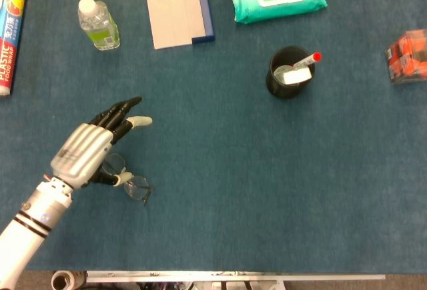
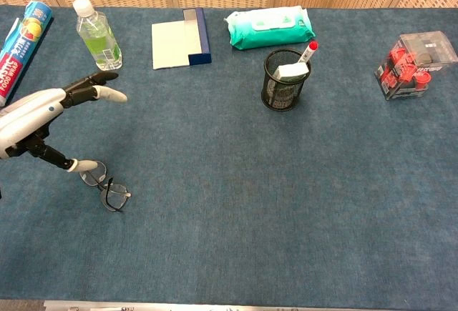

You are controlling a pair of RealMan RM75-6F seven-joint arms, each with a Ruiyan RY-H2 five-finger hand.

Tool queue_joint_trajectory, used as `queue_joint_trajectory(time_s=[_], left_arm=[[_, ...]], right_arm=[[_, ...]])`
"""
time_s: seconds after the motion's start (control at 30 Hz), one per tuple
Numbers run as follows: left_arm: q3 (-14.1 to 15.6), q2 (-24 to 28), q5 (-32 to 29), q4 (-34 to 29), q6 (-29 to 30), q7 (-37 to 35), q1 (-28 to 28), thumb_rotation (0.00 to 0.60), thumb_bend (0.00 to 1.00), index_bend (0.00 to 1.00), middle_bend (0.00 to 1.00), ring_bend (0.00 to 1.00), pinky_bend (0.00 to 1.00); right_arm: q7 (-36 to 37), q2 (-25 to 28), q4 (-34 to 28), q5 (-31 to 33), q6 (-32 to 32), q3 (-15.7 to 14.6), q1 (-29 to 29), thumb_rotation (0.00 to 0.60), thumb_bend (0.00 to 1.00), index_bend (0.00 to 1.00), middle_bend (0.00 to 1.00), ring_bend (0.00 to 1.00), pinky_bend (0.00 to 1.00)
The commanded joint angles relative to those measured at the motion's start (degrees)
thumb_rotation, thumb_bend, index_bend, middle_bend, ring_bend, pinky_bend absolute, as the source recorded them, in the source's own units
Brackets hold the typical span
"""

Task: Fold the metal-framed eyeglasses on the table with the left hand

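Your left hand [image 2: 43, 111] is above the near left part of the blue table [image 1: 267, 170]. Its fingers [image 1: 123, 111] are stretched out and pointing mainly to the right, slightly toward the far side. Its thumb [image 2: 79, 164] hangs down low. The hand holds nothing; it is wide and spread.

The metal-framed eyeglasses [image 2: 104, 186] lie flat on the table just under and in front of the thumb. In the chest view, the thumb tip sits right at the lens nearer the hand. You cannot tell if it really touches the frame or only hangs just over it. The two lenses run in a slanted line, from beside the thumb down toward the near edge and a bit to the right. So the long way of the glasses goes from the hand out to the near right. The thin side arms are too small to see well, so you cannot tell if they are folded in yet.

Your right hand is not in either picture, so the left one is the one close by.

Next, you likely need to lift the hand further up and away from the glasses. The glasses are light and could slide on the cloth.
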Motion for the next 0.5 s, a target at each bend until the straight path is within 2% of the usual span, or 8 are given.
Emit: queue_joint_trajectory(time_s=[0.03,0.2,0.5], left_arm=[[0.89,1.48,4.41,-0.37,3.79,4.74,1.30,0.600,0.10,0.18,0.00,0.00,0.13],[1.93,2.05,8.76,0.79,6.67,8.11,2.08,0.600,0.10,0.18,0.00,0.00,0.13],[3.20,1.05,14.45,3.71,11.18,4.72,2.46,0.600,0.06,0.16,0.00,0.00,0.13]], right_arm=[[-0.27,-0.04,-0.06,-0.30,0.20,-0.08,-0.05,0.600,0.54,0.59,0.53,0.36,0.36],[-0.46,-0.06,-0.19,-0.53,0.40,-0.15,-0.12,0.600,0.54,0.59,0.53,0.36,0.36],[-0.10,0.06,-0.09,-0.06,0.24,0.04,-0.09,0.600,0.54,0.59,0.53,0.36,0.36]])
